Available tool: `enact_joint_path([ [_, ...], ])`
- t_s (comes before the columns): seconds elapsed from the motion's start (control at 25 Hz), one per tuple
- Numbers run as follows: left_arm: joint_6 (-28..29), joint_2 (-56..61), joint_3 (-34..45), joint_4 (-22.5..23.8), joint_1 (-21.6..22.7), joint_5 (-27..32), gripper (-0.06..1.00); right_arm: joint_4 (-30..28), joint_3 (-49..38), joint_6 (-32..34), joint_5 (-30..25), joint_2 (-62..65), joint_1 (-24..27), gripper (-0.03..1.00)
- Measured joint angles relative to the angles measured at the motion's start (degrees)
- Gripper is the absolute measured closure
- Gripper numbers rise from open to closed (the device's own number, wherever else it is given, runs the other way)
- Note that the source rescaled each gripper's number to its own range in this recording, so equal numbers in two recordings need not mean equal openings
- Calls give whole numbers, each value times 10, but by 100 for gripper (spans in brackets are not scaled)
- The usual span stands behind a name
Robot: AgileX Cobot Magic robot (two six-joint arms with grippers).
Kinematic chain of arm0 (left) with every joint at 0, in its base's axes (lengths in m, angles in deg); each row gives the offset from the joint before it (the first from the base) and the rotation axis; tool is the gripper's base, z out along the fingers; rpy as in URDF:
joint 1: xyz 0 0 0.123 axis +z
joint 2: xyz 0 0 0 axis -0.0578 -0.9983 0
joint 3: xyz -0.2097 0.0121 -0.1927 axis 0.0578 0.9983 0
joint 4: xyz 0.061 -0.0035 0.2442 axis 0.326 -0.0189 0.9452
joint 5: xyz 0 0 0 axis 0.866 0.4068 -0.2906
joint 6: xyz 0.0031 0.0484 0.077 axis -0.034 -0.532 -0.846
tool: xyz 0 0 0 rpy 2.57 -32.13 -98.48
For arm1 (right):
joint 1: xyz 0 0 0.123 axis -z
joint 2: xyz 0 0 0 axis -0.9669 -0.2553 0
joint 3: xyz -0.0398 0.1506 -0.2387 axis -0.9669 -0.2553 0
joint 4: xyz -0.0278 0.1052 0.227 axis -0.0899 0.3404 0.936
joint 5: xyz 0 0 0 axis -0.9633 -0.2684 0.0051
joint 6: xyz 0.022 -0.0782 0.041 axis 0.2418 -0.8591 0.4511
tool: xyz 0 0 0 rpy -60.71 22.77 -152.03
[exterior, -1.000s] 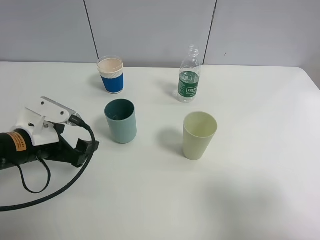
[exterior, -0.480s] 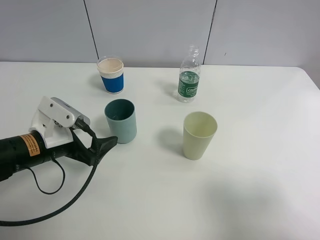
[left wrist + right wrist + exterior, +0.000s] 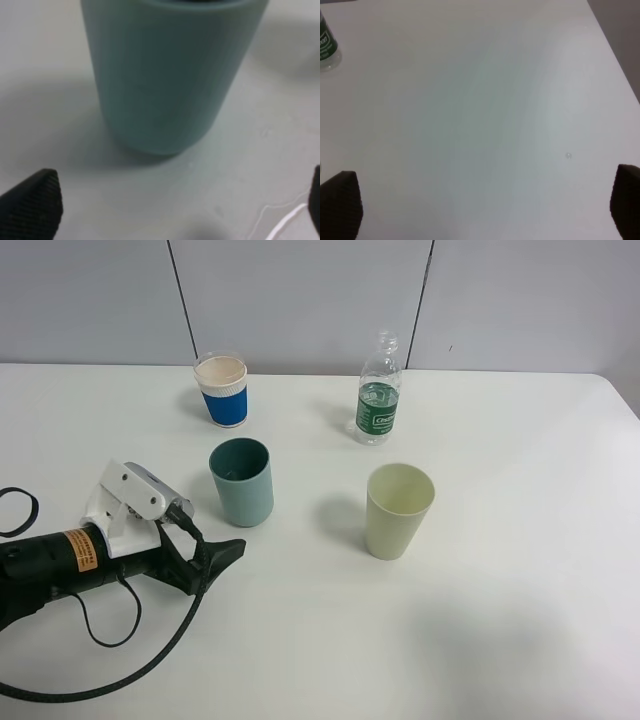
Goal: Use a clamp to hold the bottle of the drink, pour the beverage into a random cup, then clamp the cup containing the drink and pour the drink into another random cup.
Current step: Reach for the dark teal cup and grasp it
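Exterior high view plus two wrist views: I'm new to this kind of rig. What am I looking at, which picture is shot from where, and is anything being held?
This is a robot with two arms, each ending in a two-fingered gripper. The wide picture comes from a camera mounted high above the white table. There, the left gripper sits low beside the teal plastic cup. The left wrist picture is shot from that arm: the same cup fills it, and the black fingertips are spread wide, touching nothing. The right wrist picture shows the right gripper, also open, above the table. The clear plastic bottle with a green label is just in view. A pale green cup and a blue-and-white paper cup also stand there. Nothing is held.
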Motion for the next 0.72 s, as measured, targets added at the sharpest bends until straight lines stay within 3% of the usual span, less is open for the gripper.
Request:
enact_joint_path([
  [0.24, 0, -1, -26, -7, 0, -1, -6, 0, 0, 0, 0, 0, 0, -2],
  [0.72, 0, -31, -89, 33, 0, -4, -6, 0, 0, 0, 0, 0, 0, -2],
])
